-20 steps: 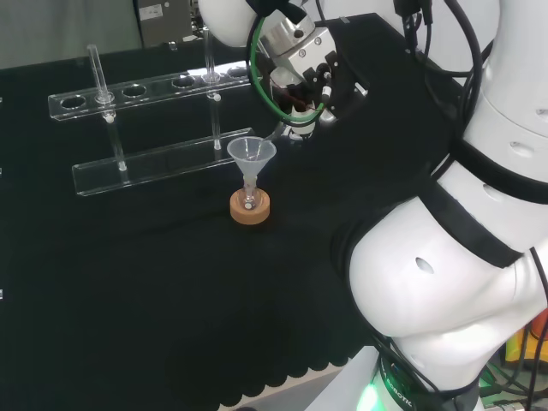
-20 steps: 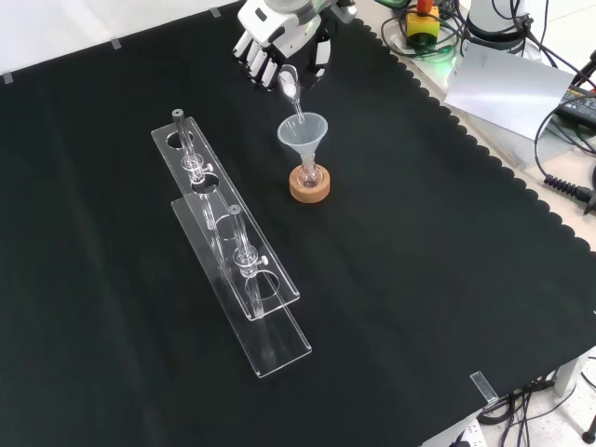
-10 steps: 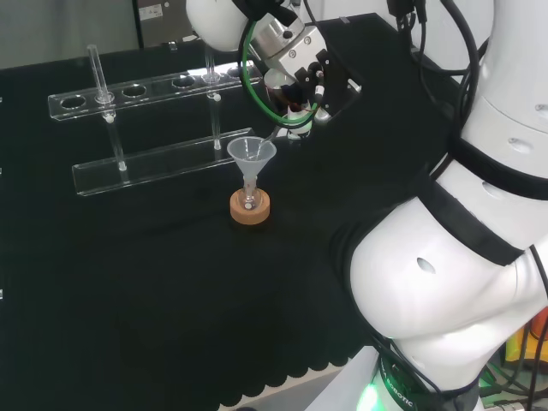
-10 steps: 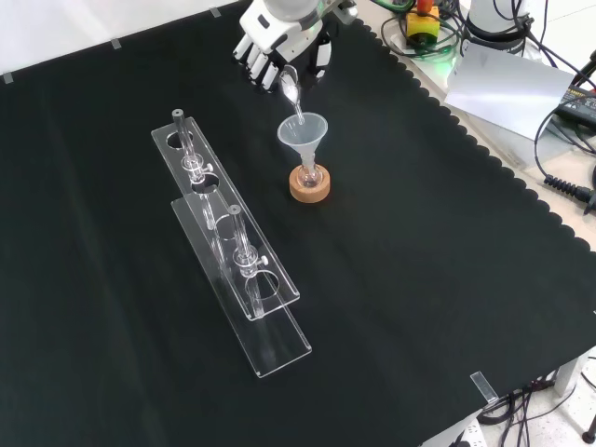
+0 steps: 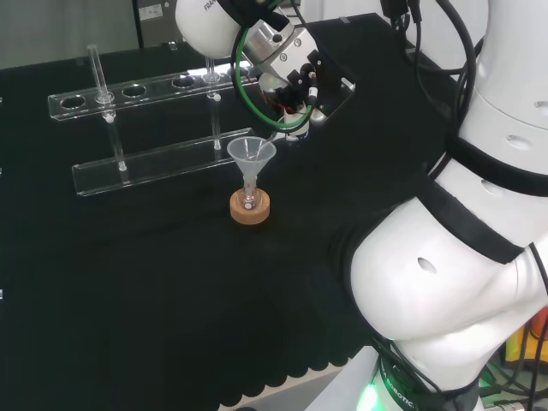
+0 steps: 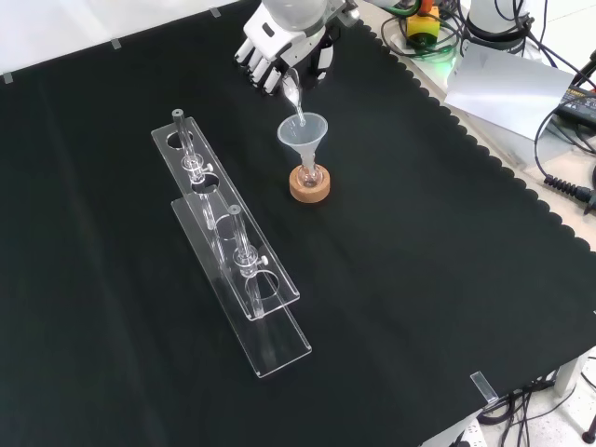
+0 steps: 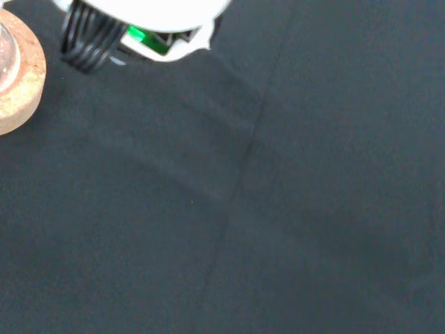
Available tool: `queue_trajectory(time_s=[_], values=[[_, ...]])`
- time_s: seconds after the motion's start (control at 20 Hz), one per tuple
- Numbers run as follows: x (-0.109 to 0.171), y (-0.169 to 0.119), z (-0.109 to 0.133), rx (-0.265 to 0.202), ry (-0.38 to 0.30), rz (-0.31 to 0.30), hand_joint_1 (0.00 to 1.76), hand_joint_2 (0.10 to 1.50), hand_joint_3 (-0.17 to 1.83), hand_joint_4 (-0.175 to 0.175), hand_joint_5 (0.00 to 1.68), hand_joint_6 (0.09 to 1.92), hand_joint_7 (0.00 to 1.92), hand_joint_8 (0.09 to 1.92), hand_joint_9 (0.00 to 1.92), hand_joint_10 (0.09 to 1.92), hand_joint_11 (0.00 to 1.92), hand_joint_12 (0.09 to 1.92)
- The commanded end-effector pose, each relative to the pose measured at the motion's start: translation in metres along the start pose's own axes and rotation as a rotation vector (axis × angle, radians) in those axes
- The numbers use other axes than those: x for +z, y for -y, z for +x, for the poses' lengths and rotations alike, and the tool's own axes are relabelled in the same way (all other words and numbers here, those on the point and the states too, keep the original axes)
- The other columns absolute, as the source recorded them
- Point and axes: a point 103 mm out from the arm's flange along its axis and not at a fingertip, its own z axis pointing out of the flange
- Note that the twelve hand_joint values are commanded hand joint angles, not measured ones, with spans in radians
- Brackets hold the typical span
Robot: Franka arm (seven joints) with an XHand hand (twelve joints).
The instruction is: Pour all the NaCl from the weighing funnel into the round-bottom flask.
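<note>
Black cloth (image 6: 438,279) covers the bench, and near its middle a cork ring (image 6: 309,185) carries the small round-bottom flask (image 6: 309,173), which has a clear plastic funnel (image 6: 303,132) seated upright in its neck. In the front view the hand (image 6: 279,47) comes in from the top edge, palm turned down and wrist tipped, with its fingers (image 6: 262,67) curled around the weighing funnel (image 6: 292,90). That piece slants downward, its narrow spout reaching to just above the rim of the plastic funnel, on the funnel's far side in this view. Seen from the head view, the hand (image 5: 291,73) hangs just right of and above the funnel (image 5: 251,152), its green cable looping beside it, and the white links of the arm rise at the right. To the left in the front view stands a clear two-tier rack (image 6: 228,244) with two clear posts holding it up and its round holes empty, well apart from the flask. At the wrist view's edge, part of the cork ring (image 7: 17,83) shows against the cloth.
</note>
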Motion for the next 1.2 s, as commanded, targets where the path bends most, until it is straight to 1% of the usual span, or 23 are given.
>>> queue_trajectory(time_s=[0.05, 0.4, 1.2], values=[[-0.004, -0.001, 0.001, 0.009, 0.032, 0.015, 1.10, 0.66, 0.82, 0.124, 1.10, 1.05, 0.61, 0.65, 0.77, 0.52, 0.37, 1.32], [-0.010, -0.001, -0.001, 0.015, 0.056, 0.025, 1.09, 0.66, 0.82, 0.133, 1.10, 1.05, 0.60, 0.65, 0.77, 0.52, 0.37, 1.33], [-0.021, -0.001, 0.002, 0.015, 0.113, 0.030, 1.09, 0.66, 0.82, 0.141, 1.10, 1.05, 0.59, 0.65, 0.76, 0.52, 0.36, 1.33]])
